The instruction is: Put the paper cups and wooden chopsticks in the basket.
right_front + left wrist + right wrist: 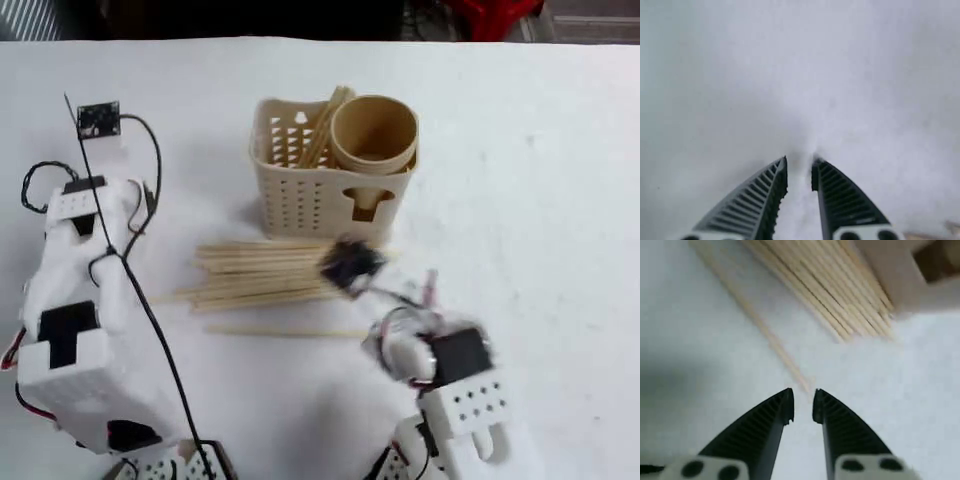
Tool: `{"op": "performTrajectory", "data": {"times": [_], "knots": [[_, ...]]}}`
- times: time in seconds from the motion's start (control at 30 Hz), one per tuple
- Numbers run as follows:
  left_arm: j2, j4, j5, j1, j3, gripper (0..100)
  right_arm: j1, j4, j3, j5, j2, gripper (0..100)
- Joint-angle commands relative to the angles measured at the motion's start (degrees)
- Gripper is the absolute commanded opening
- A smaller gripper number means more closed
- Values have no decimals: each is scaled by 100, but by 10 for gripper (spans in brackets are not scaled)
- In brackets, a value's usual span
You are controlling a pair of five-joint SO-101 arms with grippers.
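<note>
A cream perforated basket (300,195) stands mid-table with a paper cup (373,135) and a few wooden chopsticks (326,122) inside it. A pile of chopsticks (255,275) lies just in front of the basket, and a single chopstick (285,331) lies nearer. My right gripper (350,266) hovers near the single chopstick's right end. Its wrist view shows the right gripper (803,402) shut and empty, just short of the single chopstick's (757,322) tip, with the pile (840,295) and basket corner (900,282) beyond. My left gripper (799,167) is shut over bare table.
The left arm (70,300) is folded at the table's left side, trailing black cables (150,300). White table (520,200) stretches open to the right of the basket and behind it.
</note>
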Motion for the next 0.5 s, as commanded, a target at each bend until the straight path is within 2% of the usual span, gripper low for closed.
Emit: {"op": "performTrajectory", "data": {"times": [0.0,0.1,0.17,0.27,0.47], "knots": [[-22,-123,387,-347,-273,103,-1253,13,-756,-70,998,149],[-22,-123,580,-462,-273,103,-1745,-277,-1055,9,2079,160],[-13,-123,563,-462,-264,103,-1877,-602,-1073,484,2782,162],[-4,-123,563,-462,-255,103,-1833,-1138,-1116,1011,3609,162],[-4,-123,563,-444,-246,103,-1622,-1974,-1248,1099,4224,163]]}}
